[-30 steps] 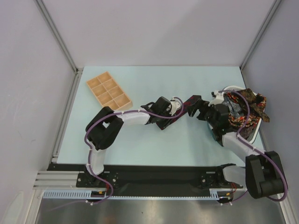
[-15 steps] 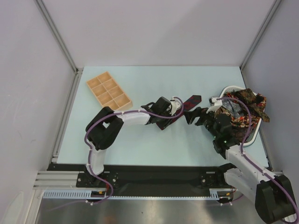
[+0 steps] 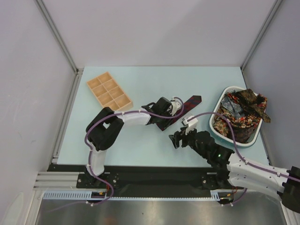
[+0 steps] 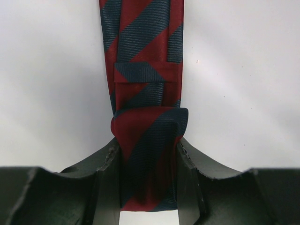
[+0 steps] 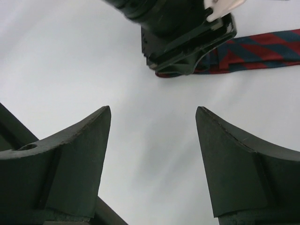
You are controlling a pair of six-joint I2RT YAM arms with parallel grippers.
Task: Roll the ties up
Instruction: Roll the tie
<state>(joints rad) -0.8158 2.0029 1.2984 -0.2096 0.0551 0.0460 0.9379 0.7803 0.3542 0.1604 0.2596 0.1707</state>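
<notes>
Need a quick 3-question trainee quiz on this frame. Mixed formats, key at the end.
1. True or false: the right gripper is clamped on a tie.
2. Multiple choice: where does the pile of ties lie? A) in the wooden tray B) in the white basket C) spread flat on the table
3. Short answer: what does the left gripper hold?

Key
1. False. Its jaws stand open with nothing between them.
2. B.
3. The folded end of the navy and red striped tie.
</notes>
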